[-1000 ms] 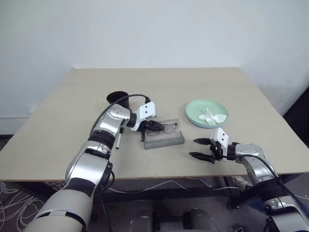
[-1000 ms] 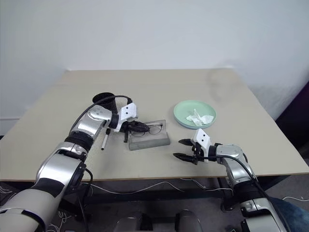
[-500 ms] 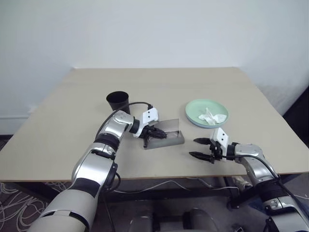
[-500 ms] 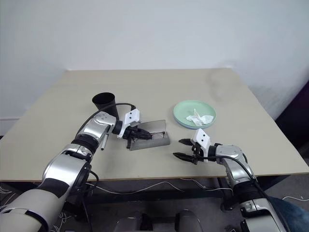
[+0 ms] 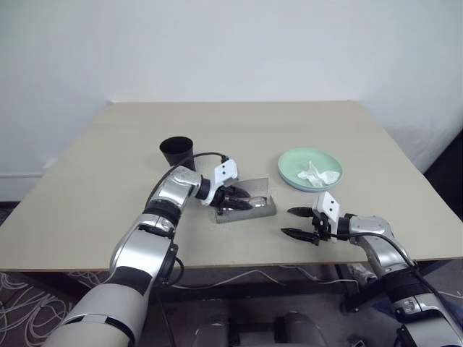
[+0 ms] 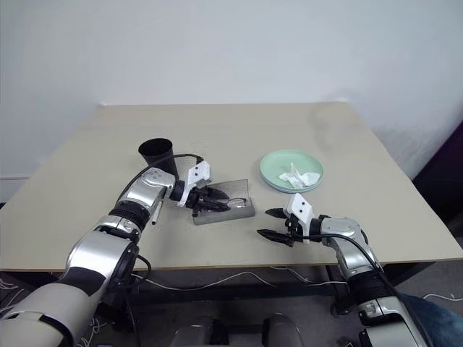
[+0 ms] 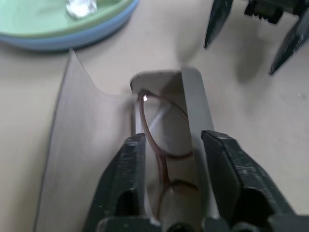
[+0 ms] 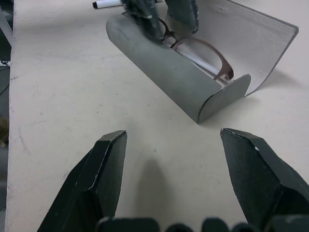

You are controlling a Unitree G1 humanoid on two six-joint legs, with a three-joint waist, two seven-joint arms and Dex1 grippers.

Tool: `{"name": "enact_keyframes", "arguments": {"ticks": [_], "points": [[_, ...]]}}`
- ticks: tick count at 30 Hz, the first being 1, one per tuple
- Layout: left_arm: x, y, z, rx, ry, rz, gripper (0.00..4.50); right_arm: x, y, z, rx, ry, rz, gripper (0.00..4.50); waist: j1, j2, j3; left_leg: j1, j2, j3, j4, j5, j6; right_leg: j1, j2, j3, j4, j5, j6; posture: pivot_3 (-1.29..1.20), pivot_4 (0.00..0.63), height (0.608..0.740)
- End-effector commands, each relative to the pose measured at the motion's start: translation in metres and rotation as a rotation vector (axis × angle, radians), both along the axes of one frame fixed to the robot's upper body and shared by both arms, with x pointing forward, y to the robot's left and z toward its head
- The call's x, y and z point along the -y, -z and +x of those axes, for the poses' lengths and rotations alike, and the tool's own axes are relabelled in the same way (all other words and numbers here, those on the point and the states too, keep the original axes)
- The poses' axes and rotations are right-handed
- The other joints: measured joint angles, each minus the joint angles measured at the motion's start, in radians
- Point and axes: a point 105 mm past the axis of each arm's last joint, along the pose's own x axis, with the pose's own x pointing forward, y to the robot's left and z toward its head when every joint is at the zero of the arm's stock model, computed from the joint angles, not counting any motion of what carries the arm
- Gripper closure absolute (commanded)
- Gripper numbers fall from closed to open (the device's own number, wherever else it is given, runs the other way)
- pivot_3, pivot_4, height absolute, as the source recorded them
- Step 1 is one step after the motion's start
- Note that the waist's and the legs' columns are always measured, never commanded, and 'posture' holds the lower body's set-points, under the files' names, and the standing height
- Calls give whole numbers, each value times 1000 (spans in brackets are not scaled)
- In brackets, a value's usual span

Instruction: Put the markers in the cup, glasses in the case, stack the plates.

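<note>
Change: since a second ago the left arm has come down from above the case, carrying the glasses into it, and its fingers have parted; the right arm has kept its place.
Table (image 5: 376, 144): beige top, holding everything below.
Plates (image 5: 289, 165): mint green one stacked on the light blue one (only a blue rim peeks out beneath), toward the robot's right, with a crumpled white tissue (image 5: 317, 174) lying in the top plate.
Case (image 8: 159, 65): grey, lid open and leaning back, near the table's middle, just left of the plates.
Cup (image 5: 176, 151): black, upright, behind and to the left of the case.
Left gripper (image 7: 173, 157): fingers apart, straddling the open case, with one of them against the front wall; the glasses lie between them, and contact cannot be judged.
Right gripper (image 5: 295, 223): fingers spread wide, holding nothing, hovering low over bare table near the front edge, pointing toward the case.
Glasses (image 7: 161, 145): thin dark frame, lying inside the case.
Marker (image 6: 155, 212): white barrel, lying on the table left of the case, partly hidden by the left arm (cap colour not readable).
</note>
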Motion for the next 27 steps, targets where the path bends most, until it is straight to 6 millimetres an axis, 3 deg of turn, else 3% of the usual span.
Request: {"name": "enact_keyframes", "arguments": {"ticks": [1,5,7,14,23,27], "points": [[10,-34,12,122,-10,-93,2764,-3,-12,2,53,-13,9,1139,0,0,0,0,0,0,0,0,0,0,0,0,0,0,0,0,0,740],[14,-62,32,255,-118,-144,2764,-3,-12,2,52,-16,8,1139,1,0,0,0,0,0,0,0,0,0,0,0,0,0,0,0,0,740],[7,-66,44,343,-197,-87,2764,-4,-12,2,53,-18,7,1139,1,-1,0,0,0,0,0,0,0,1,0,0,0,0,0,0,0,740],[-14,-53,57,471,-295,72,4451,-3,-15,3,61,-25,6,1139,-2,-1,0,0,0,0,0,0,0,1,1,0,1,0,0,0,0,740],[-23,-15,48,408,-240,239,4451,-2,-51,7,154,-29,60,1139,1,-1,0,0,-1,0,0,0,0,0,0,0,1,0,0,0,0,740],[-20,-8,37,324,-178,212,4451,3,-62,17,206,15,56,1139,0,-1,0,0,0,0,0,0,0,0,0,0,1,0,0,0,0,740]]}}
